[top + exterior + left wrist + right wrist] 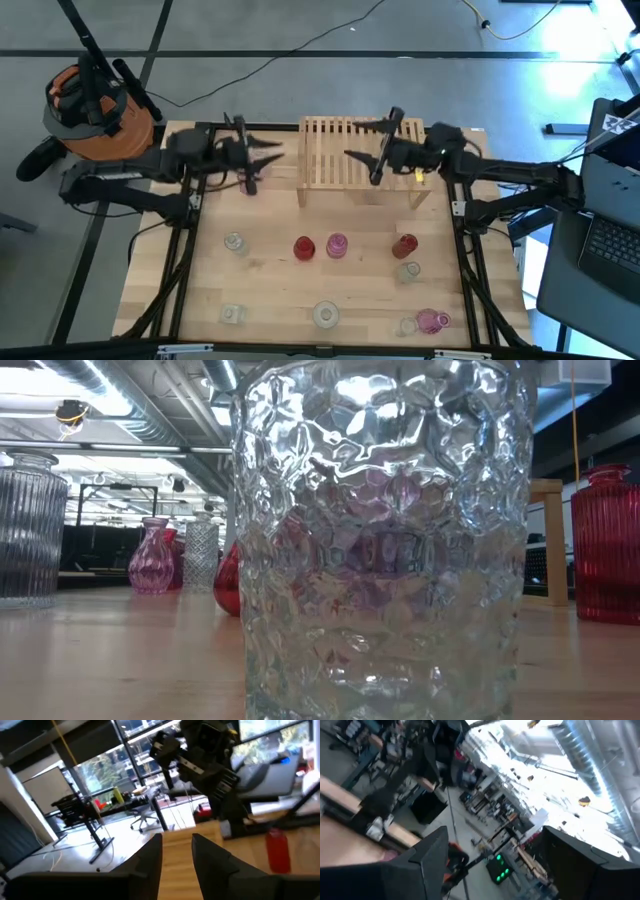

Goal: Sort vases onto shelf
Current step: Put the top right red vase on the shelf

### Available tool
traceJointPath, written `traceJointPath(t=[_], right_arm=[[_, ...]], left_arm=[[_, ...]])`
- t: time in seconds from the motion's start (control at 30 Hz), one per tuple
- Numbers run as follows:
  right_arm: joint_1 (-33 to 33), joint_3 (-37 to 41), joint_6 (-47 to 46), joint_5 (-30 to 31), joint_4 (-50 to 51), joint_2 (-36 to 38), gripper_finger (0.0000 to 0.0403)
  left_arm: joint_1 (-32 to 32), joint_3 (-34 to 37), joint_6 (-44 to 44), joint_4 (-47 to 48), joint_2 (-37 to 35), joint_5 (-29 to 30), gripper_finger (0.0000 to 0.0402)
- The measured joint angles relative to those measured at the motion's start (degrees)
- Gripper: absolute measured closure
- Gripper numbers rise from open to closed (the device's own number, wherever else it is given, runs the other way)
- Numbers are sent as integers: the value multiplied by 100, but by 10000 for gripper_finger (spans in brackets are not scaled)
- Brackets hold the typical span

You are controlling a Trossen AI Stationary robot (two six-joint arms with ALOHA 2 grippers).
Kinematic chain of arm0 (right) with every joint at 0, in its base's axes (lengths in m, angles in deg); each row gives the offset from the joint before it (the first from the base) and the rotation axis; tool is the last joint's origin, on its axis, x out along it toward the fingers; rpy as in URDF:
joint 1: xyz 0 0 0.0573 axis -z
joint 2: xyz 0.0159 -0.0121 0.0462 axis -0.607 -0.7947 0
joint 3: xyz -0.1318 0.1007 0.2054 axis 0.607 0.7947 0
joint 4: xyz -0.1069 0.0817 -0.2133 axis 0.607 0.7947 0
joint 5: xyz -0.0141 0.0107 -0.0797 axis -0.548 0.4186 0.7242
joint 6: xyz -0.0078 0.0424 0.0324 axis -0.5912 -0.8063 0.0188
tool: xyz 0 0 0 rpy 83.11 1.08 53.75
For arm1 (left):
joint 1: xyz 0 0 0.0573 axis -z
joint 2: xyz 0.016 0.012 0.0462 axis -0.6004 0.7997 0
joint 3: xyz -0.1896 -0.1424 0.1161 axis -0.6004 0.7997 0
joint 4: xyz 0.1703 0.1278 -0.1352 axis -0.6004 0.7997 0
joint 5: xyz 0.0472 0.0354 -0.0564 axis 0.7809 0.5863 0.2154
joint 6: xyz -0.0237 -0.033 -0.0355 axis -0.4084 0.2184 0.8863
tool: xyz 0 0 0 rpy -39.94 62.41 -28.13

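Fingers (150, 862) of the left gripper (176, 865) parted, nothing between them, only bare wood in the gap. Fingers (432, 862) of the right gripper (500, 870) spread wide, likewise empty.

Plank tabletop (270, 290) spanning the space between both arms. At its far edge, in the middle, the slatted wooden shelf (335, 150). No vase discernible on it from above.

Left gripper (272, 152) hanging just beside the shelf's left end, pointed at it. Right gripper (352, 157) over the slats, pointed leftward, well apart from the vases below.

Across mid-table, a row:
- clear vase (234, 243) on the left
- red vase (304, 247) and pink vase (337, 245) close together at centre
- second red vase (404, 245) on the right, with a small clear vase (408, 270) just in front of it

Along the near edge:
- clear square vase (232, 314)
- dimpled clear vase (326, 315), filling the low view (380, 540)
- pink bottle (432, 320) standing beside a small clear one (405, 325)

From the left wrist, a red bottle (277, 850) upright on light wood, below the other arm; exact spot not clear.
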Motion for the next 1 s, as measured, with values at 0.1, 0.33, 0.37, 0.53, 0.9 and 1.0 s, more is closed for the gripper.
traceJointPath(t=[0.1,0.33,0.37,0.53,0.9,1.0], right_arm=[[56,-614,-182,-361,456,-47,132],[62,-2377,-1055,-658,1524,-472,132],[62,-2623,-1225,-654,1692,-549,132],[62,-3545,-1920,-487,2177,-832,133],[62,-3901,-2300,-390,2261,-921,327],[62,-3901,-2014,-445,2258,-945,389]], left_arm=[[-251,-576,359,83,172,-471,302],[-803,-1663,1785,227,502,-1976,302],[-851,-1800,2018,265,541,-2100,302],[-929,-2241,2540,440,638,-2177,302],[-864,-2247,2559,422,629,-2122,302],[-864,-2247,2559,420,662,-2108,302]])
